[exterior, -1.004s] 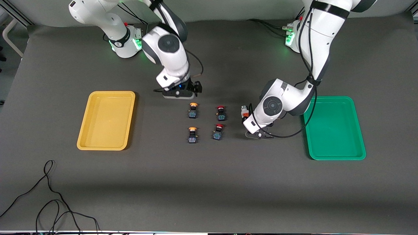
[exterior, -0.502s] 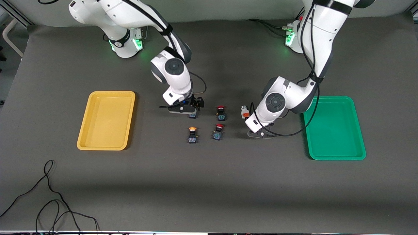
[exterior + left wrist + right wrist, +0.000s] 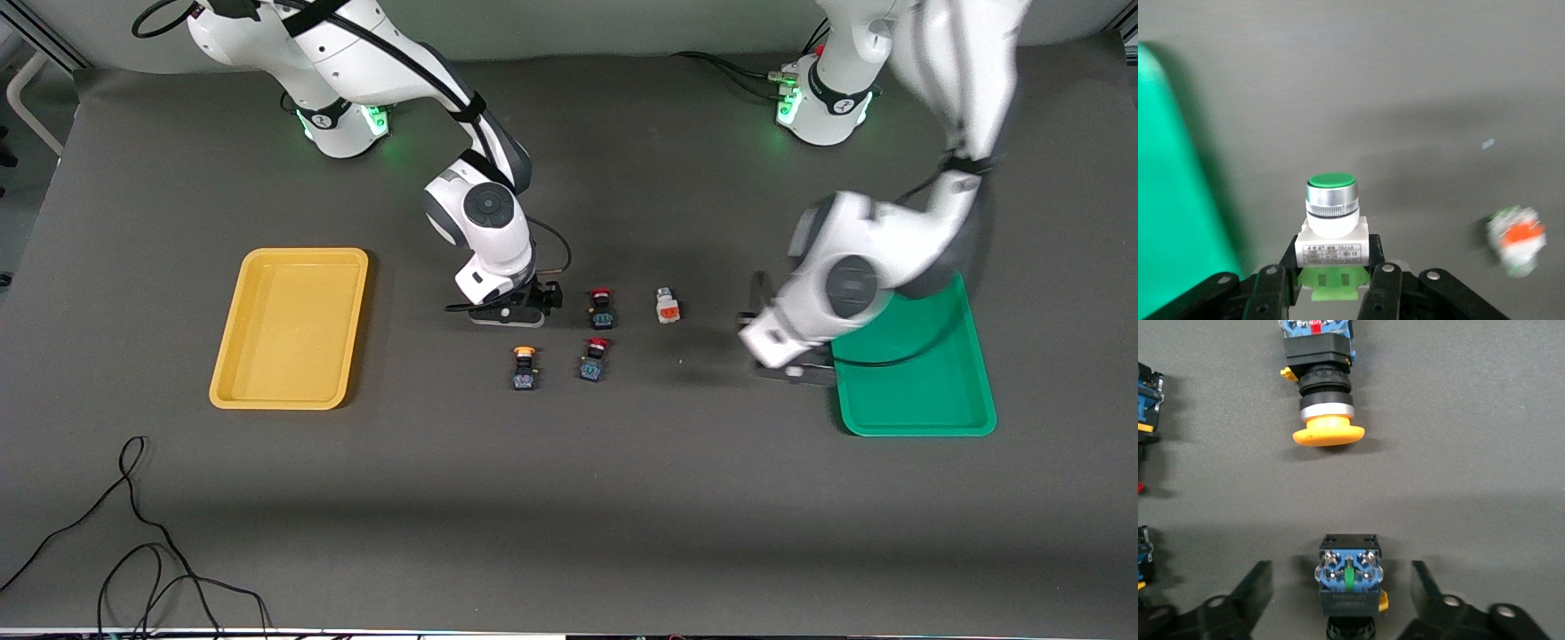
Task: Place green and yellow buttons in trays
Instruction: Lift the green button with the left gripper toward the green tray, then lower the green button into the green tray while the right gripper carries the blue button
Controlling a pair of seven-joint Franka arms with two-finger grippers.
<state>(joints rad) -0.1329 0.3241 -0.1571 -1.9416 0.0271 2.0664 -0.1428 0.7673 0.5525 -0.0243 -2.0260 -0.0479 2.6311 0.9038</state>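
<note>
Left gripper clamped on green-capped white push-button, carried over table beside shallow green plastic tray; next: move over tray, release.

Right gripper spread wide around yellow-capped black button on table, near the second one; next: close, lift, carry to yellow plastic tray.

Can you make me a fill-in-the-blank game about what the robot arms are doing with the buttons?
1. The left gripper is shut on a button with a ____ cap.
2. It carries that button beside the ____ tray.
3. The right gripper has its open fingers on either side of a button with a ____ body.
4. The yellow tray holds ____ buttons.

Missing words: green; green; black; no
</note>
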